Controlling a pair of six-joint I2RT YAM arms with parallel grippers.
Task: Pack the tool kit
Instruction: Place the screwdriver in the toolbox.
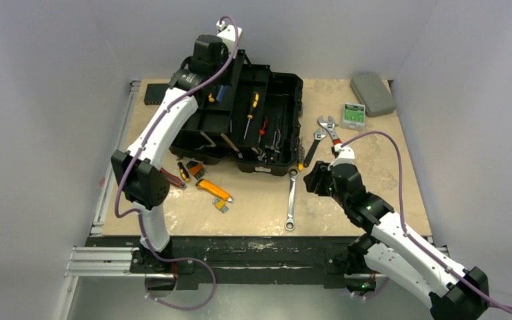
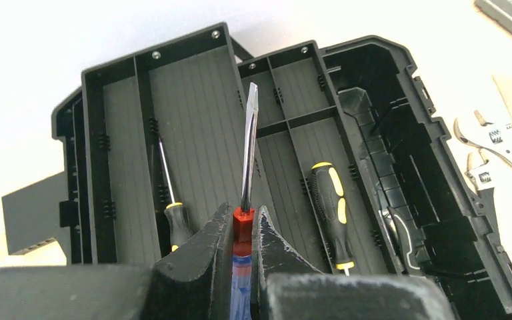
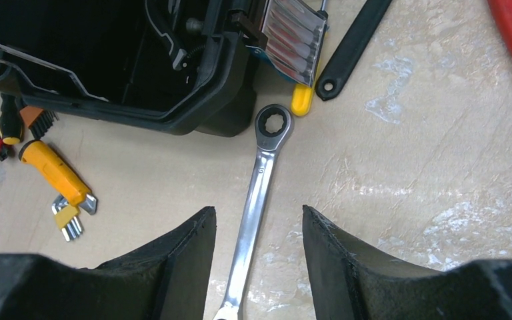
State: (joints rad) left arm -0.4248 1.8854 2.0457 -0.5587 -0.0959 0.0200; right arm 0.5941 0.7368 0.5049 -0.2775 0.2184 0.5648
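Note:
The black toolbox (image 1: 287, 83) lies open at the table's back middle, with screwdrivers and other tools inside. My left gripper (image 1: 219, 90) hovers over its left tray, shut on a screwdriver (image 2: 248, 147) with a red and blue handle; the flat blade points away over the tray compartments (image 2: 193, 133). One black-and-yellow screwdriver lies in each of the two trays. My right gripper (image 1: 312, 179) is open and empty above a silver ratchet wrench (image 1: 291, 200). In the right wrist view the wrench (image 3: 260, 180) runs between the open fingers (image 3: 180, 257), beside the toolbox corner (image 3: 193, 113).
Left of the wrench lie a yellow hex key set (image 1: 213, 192), small screwdrivers (image 1: 190, 170) and red pliers (image 1: 171, 177). Adjustable wrenches (image 1: 327, 127) lie right of the toolbox. A flat grey case (image 1: 372, 93), a green-labelled box (image 1: 353, 115) and a flat black box (image 1: 155, 93) sit at the back.

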